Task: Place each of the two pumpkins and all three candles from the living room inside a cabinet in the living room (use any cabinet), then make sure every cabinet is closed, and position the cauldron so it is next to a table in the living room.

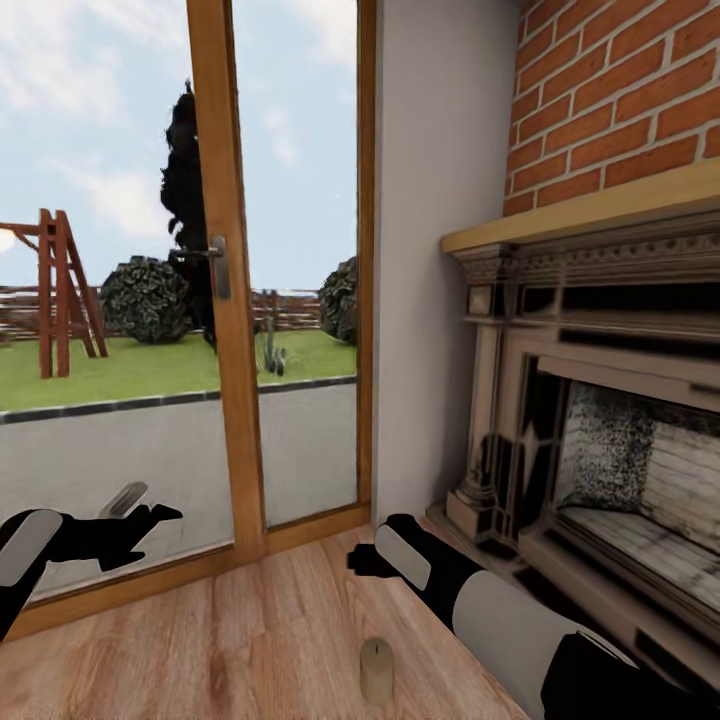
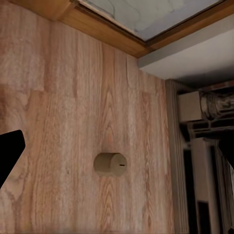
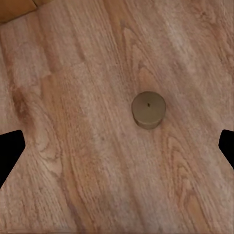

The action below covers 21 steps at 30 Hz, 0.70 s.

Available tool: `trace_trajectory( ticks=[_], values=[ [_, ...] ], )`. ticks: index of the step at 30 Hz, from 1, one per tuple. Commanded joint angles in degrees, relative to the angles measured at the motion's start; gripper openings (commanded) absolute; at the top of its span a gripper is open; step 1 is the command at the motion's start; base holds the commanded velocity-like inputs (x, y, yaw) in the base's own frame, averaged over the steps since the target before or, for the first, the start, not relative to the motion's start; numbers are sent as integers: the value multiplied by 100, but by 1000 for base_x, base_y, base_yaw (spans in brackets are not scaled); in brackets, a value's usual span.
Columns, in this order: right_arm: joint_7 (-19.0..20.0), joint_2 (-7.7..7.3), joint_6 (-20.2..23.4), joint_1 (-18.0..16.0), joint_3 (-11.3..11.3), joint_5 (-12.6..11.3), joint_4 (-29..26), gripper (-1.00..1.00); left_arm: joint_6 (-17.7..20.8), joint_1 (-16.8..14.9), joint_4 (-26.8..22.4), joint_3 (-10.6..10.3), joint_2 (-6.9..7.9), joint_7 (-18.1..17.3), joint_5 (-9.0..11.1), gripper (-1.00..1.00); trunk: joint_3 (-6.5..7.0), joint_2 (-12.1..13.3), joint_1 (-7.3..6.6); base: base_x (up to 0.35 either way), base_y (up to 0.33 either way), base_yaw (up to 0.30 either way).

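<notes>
Right pincer (image 3: 117,146) open, above upright candle (image 3: 148,108) on floor (image 3: 73,146).

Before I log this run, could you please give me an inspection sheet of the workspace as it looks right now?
Surface: wooden plank floor, bare around the candle.
Job's things: one beige candle standing upright on the floor, apart from both arms; seen from above in the right wrist view.
Clutter: nothing seen.
Grippers: left end effector raised near the glass door, open, holding nothing; right end effector above the floor short of the candle, its finger tips wide apart in the right wrist view, empty.
Cables: nothing seen.
Surroundings: wood-framed glass door onto a garden, grey wall, fireplace under brick.
</notes>
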Motion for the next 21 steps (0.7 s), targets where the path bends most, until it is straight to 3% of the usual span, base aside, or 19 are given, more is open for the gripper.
trace_trajectory(
  ticks=[1, 5, 21],
  values=[
    [51, 0, 9, -8, 26, -46, -2, 100, 21, -2, -6, 3, -5, 58, 60, 100, -34, -45, 21, 0, 0, 0],
    [245, 0, 24, -8, 29, -59, 22, 100, 21, -2, -6, -8, -15, 58, 62, 100, -142, -206, 109, 0, 0, 0],
    [448, 0, 287, -8, 9, -73, 80, 100, 21, -1, -14, -1, -1, 58, 55, 100, -647, -234, 154, 0, 0, 0]
  ],
)
